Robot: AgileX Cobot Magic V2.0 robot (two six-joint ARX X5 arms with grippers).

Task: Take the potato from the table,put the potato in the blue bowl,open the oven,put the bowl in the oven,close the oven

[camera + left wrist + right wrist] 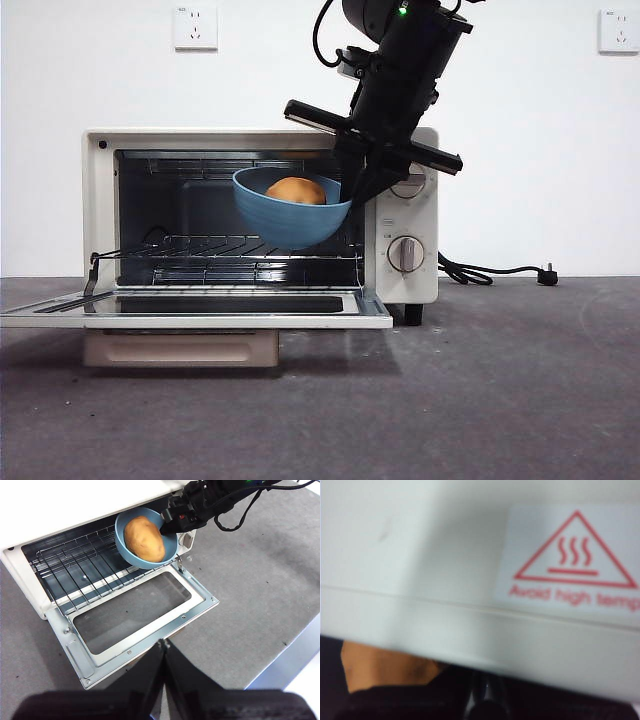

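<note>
The blue bowl (pixel 290 218) hangs tilted in the mouth of the oven (pixel 100 200), just above the wire rack, with the potato (pixel 296 190) lying inside it. My right gripper (pixel 352 190) comes down from above, shut on the bowl's right rim. From the left wrist view, the bowl (pixel 171 545), the potato (pixel 144 538) and the right gripper (pixel 167 526) sit over the rack's right end, behind the lowered oven door (pixel 135 615). My left gripper (pixel 163 647) hovers high over the table, jaws together and holding nothing. The right wrist view shows the oven's top (pixel 420 555) and part of the potato (pixel 375 667).
The oven door (pixel 200 310) lies flat, sticking out toward the front. The wire rack (pixel 240 245) spans the cavity. A black power cord with plug (pixel 490 272) lies right of the oven. The grey table (pixel 500 380) stretches in front, and its edge (pixel 280 665) shows at one corner.
</note>
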